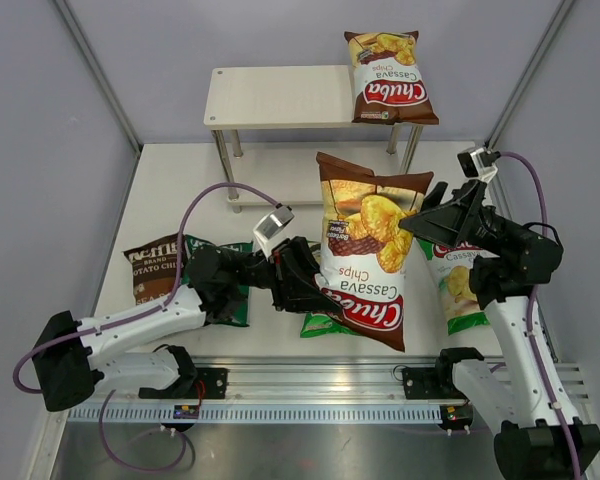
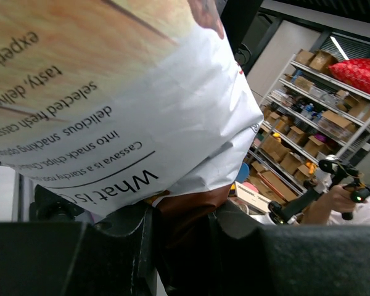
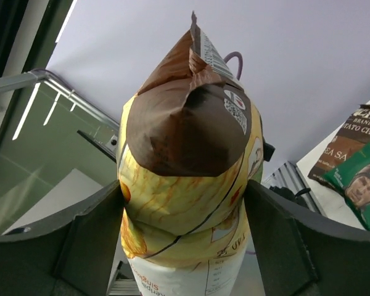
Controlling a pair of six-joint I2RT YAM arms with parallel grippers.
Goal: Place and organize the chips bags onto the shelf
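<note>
A brown-red Chuba Cassava bag [image 1: 365,250] stands upright above the middle of the table. My left gripper [image 1: 310,285] is shut on its bottom edge; the left wrist view shows the brown seam [image 2: 185,203] pinched between the jaws. My right gripper [image 1: 420,222] is open, and its fingers [image 3: 98,222] straddle the upper part of the same bag [image 3: 185,160], close against both sides. A second brown-red Chuba bag [image 1: 390,78] lies on the right end of the shelf [image 1: 270,95].
A dark brown Kettle bag [image 1: 155,270] and a dark green bag with a man's face [image 3: 364,185] lie on the table at the left, partly under my left arm. One green Chuba bag [image 1: 458,290] lies at the right and another [image 1: 320,323] under the held bag.
</note>
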